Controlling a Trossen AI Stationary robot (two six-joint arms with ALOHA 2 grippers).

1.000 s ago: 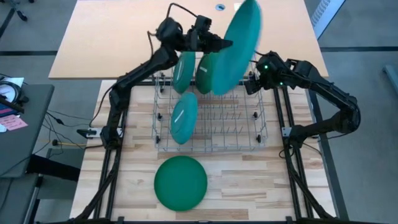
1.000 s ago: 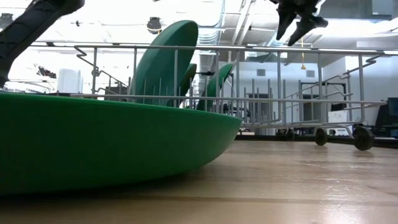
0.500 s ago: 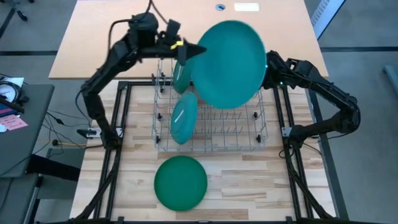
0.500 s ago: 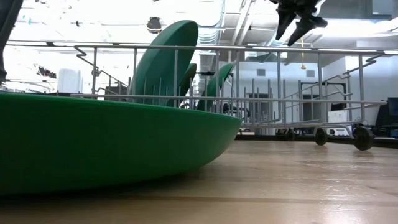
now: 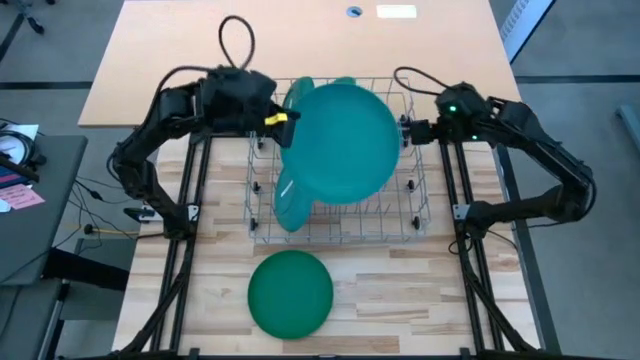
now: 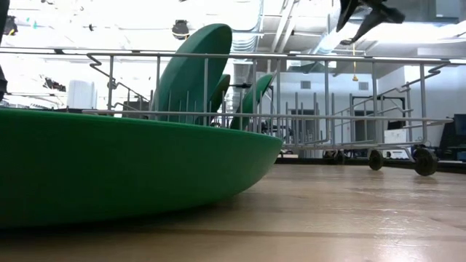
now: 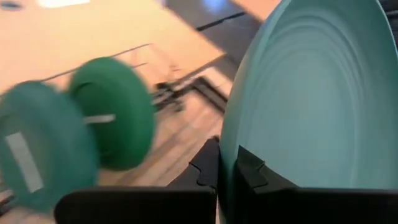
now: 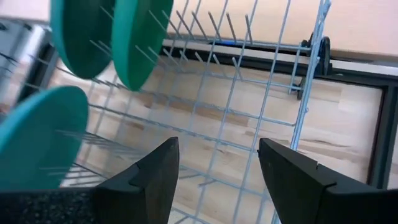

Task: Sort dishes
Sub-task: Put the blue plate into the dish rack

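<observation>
My left gripper (image 5: 283,120) is shut on a large teal plate (image 5: 342,138), which it holds over the wire rack (image 5: 400,215). The plate also shows in the left wrist view (image 7: 311,99). A teal plate (image 5: 296,192) stands on edge between the rack's tines at the left. Two more plates (image 5: 300,95) (image 5: 345,84) stand on edge at the far side, partly hidden by the held plate. A dark green plate (image 5: 290,292) lies flat on the table near the front edge. My right gripper (image 8: 214,174) is open and empty at the rack's right side (image 5: 410,130). My left gripper pinches the teal plate's rim (image 7: 229,163) between its two fingers, at the plate's left edge (image 5: 284,128). The fingers come about level from the table's left. The plate is lifted clear above the rack, its broad face turned up toward the high camera.
The rack's upright tines (image 8: 205,37) and rim wire (image 6: 291,55) stand under both grippers. In the low view the dark green plate (image 6: 131,167) fills the foreground. Bare wood lies right of that plate (image 5: 400,295). A tan tabletop (image 5: 180,60) lies beyond the rack.
My left gripper has carried the teal plate from the rack's far right toward the table's left and near edge, and lower. The plate has turned from nearly edge-on to broad face up. My right gripper has risen a little at the rack's right side.
</observation>
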